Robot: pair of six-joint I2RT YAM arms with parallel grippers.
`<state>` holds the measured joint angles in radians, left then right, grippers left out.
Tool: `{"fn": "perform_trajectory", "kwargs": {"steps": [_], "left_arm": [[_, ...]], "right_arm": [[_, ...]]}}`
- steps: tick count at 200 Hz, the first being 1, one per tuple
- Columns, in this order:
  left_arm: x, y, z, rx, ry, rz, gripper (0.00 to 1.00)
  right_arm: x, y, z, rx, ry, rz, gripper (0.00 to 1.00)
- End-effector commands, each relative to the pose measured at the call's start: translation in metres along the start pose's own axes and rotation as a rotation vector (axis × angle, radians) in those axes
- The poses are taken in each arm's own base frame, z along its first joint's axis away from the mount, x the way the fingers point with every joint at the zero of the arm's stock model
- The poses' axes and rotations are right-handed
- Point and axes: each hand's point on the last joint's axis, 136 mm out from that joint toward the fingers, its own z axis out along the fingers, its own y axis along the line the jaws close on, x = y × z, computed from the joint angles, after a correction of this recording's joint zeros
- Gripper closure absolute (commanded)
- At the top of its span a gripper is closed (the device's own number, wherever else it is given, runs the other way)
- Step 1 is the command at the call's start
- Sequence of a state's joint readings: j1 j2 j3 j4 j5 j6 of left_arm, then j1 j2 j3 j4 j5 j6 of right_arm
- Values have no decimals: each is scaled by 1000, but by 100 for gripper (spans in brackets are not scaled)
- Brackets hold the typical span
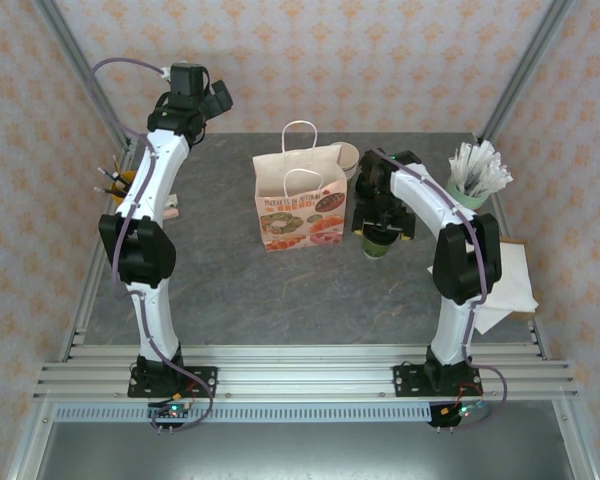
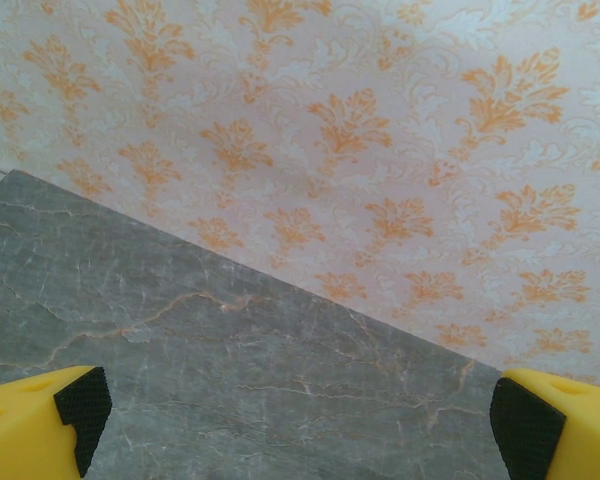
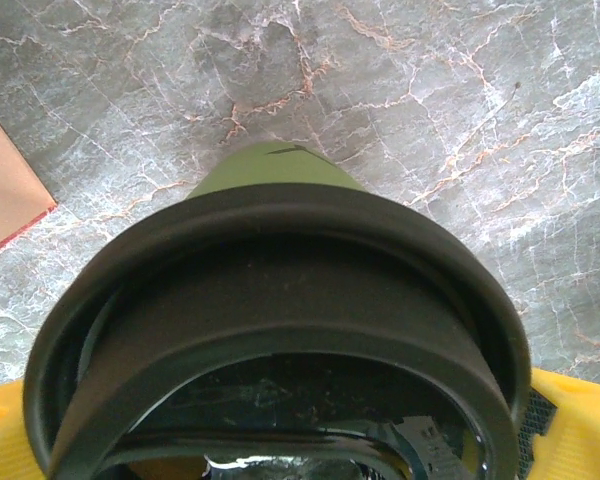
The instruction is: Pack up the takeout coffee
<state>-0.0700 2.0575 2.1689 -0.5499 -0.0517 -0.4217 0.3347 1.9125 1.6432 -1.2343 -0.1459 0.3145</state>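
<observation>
- Yellow fingers (image 2: 20, 435) of the left gripper (image 2: 300, 430) sat at the bottom corners of its wrist cam, spread wide w/ nothing btwn them, aimed at bare table (image 2: 180, 330) and wallpaper (image 2: 380, 130). That arm was up at the back left, well apart from everything, so imo it couldn't steady anything that tipped.
- Paper bag (image 1: 300, 205) stood upright mid-table. It looked light, so a bump from the cup going in would prob knock it over or fold the mouth shut. Couldn't see inside it.
- Takeout coffee (image 1: 378, 247) stood on the table just right of the bag, under the right gripper (image 1: 385, 226). The right wrist cam had those jaws wide, a yellow finger (image 3: 585, 430) on each side of the black lid (image 3: 280, 330). Couldn't tell if the pads touched it.
- Risk there: closing at lid height might pop the lid off, and squeezing the green paper wall (image 3: 270, 170) too hard might crush it. Either way, spill.
- Hidden: whatever was in the cup, and most of the cup from above (gripper covered it). Fingertips were cut off by the frame edge.
- Mint cup of sticks (image 1: 472, 188) stood back right, near the right arm. A wide swing could've clipped it.
</observation>
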Motion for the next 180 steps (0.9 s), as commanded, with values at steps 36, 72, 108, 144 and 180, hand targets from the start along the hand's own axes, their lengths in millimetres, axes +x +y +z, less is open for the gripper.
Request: {"fn": "perform_trajectory", "kwargs": {"steps": [36,72,108,144,180], "left_arm": [[-5,-1,-7,16,-6,-26,0],[-6,0,-8,12,-8,-28,0],[-5,0,-9,10,-3,-27,0],[-4,-1,-9,14,-2,-32,0],[-3,-1,-8,15,2,-29,0]], "right_arm": [[-2,0,-3,-19,3,1,1],[-7,1,1,-34,-13,1,3],[-8,0,2,-40,-18,10,4],[-6,0,2,-48,-16,19,4],[-6,1,2,-58,-22,35,4]]}}
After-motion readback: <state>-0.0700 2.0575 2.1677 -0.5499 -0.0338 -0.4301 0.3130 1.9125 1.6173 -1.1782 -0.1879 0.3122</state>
